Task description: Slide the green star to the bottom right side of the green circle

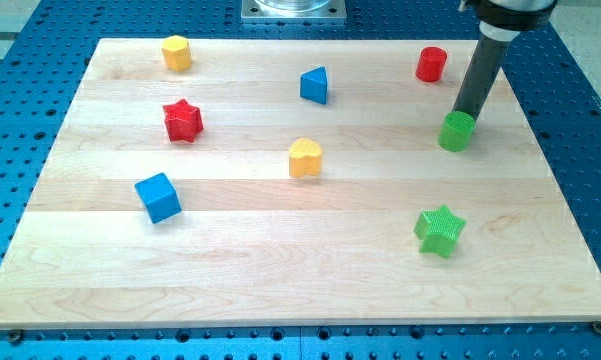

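Camera view shows the green star [440,230] lying on the wooden board [280,270] toward the view's bottom right, well below the green circle [457,131] and slightly to its left. The rod's tip [465,114] has no jaws to open or close and carries nothing; it sits just at the circle's upper edge, seemingly touching it, far from the star. Around them lie a red cylinder [431,64], blue triangle [315,85], yellow heart [305,158], red star [182,120], blue cube [158,197] and yellow hexagon [176,52]; no writing is legible.
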Motion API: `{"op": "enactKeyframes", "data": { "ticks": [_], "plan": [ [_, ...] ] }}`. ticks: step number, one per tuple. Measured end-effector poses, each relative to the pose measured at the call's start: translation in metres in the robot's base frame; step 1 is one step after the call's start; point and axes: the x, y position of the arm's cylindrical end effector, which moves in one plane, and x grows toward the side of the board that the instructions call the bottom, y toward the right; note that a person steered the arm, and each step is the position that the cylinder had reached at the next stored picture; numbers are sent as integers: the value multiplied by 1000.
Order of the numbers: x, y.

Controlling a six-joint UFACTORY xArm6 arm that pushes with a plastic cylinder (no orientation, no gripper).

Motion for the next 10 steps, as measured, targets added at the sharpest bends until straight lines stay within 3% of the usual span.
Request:
{"op": "enactKeyframes", "data": {
  "ticks": [1,2,3,4,5,6,7,8,9,10],
  "plan": [
    [42,-34],
    [39,-53],
    [115,-36],
    [101,-83],
    [144,-96],
    [168,-71],
    [166,-86],
    [198,-48],
    [197,-48],
    [229,-76]
  ]
}}
